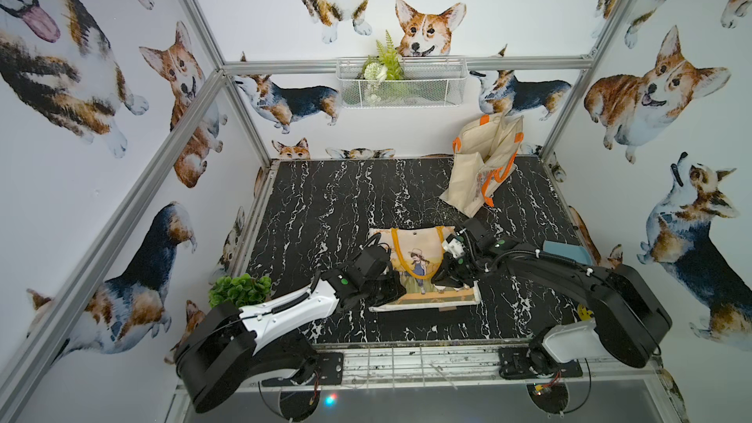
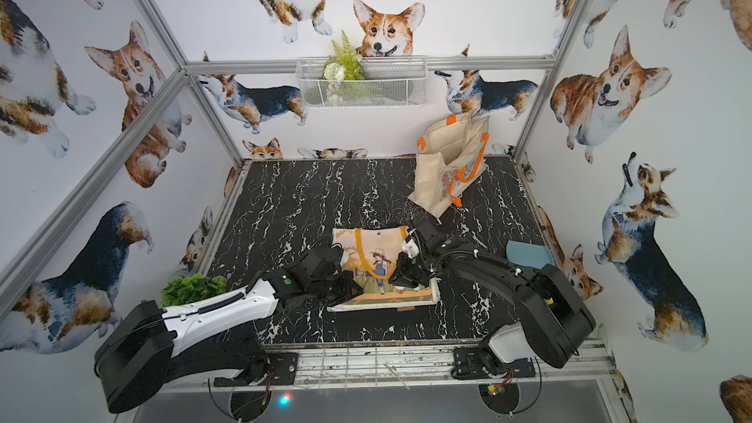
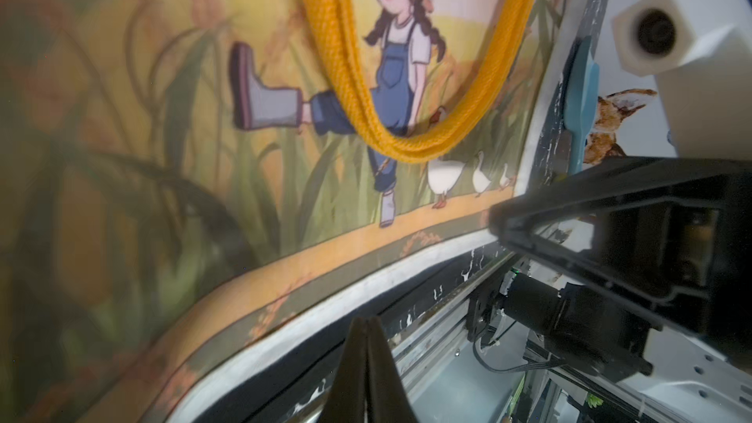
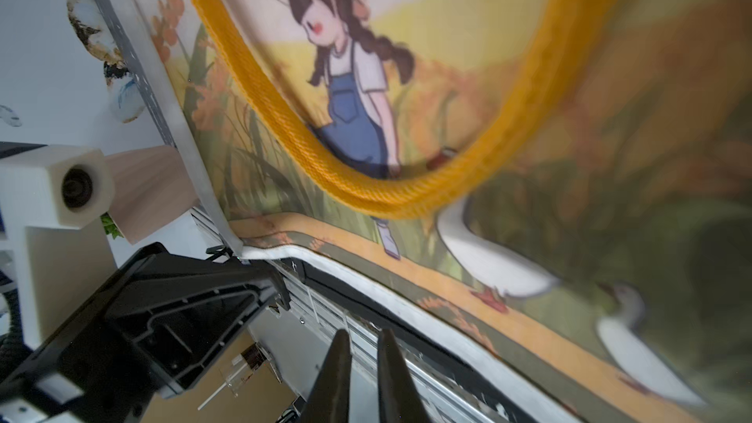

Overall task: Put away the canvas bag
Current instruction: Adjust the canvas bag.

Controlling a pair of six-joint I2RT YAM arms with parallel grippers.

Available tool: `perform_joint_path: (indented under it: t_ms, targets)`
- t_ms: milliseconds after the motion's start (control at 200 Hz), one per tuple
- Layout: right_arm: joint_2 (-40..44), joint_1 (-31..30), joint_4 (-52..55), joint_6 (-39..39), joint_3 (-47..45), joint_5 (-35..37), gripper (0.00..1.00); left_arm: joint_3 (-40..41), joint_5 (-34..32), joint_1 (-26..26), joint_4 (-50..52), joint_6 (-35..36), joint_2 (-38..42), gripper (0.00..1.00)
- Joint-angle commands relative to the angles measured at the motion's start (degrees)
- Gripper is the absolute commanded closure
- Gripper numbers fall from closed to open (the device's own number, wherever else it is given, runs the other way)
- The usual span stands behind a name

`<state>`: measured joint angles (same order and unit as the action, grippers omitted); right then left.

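Canvas bag [image 1: 411, 246] lying flat, left end effector [image 3: 367, 321] clenched empty, right end effector [image 4: 364, 333] slightly parted

The bag [image 1: 411, 246] lies flat on the table [image 1: 325, 205], near the front edge and about midway across. Its handle [image 3: 407, 148] lies in a loop on top of it. The left gripper [image 1: 386, 288] and the right gripper [image 1: 447, 278] both reach in over the bag's middle part, facing each other. A tote [image 1: 484, 164] stands upright at the back right corner, against the back wall. A basket [image 1: 431, 87] hangs on that wall above the table, with a fern [image 1: 386, 61] in its left end. A plant [image 1: 240, 290] stands at the front left corner. A flat item [image 1: 565, 252] lies at the right edge, behind the right arm.
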<state>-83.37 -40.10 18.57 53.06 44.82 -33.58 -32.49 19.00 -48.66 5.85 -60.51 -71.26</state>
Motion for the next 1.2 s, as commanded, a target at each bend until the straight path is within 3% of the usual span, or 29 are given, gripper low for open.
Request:
perform_joint_path:
  t_ms: [0, 341, 776, 1197]
  targets:
    - [-3.5, -0.9, -12.7, 6.9, -2.7, 1.2, 0.87, 1.2, 0.8, 0.7, -6.2, 0.9, -3.0, 1.00]
    - [-7.7, 3.7, -12.7, 5.2, -9.5, 8.0, 0.94, 13.4, 2.9, 6.3, -19.1, 0.0, -10.4, 1.00]
    - [-1.1, 8.6, -6.2, 4.1, -15.6, 11.1, 0.93, 16.0, 3.8, 10.1, -17.2, 2.4, -9.2, 1.00]
    - [9.0, 11.0, 3.2, 1.9, -20.8, 13.4, 0.90, 17.3, 4.1, 13.7, -9.9, 5.2, -2.6, 1.00]
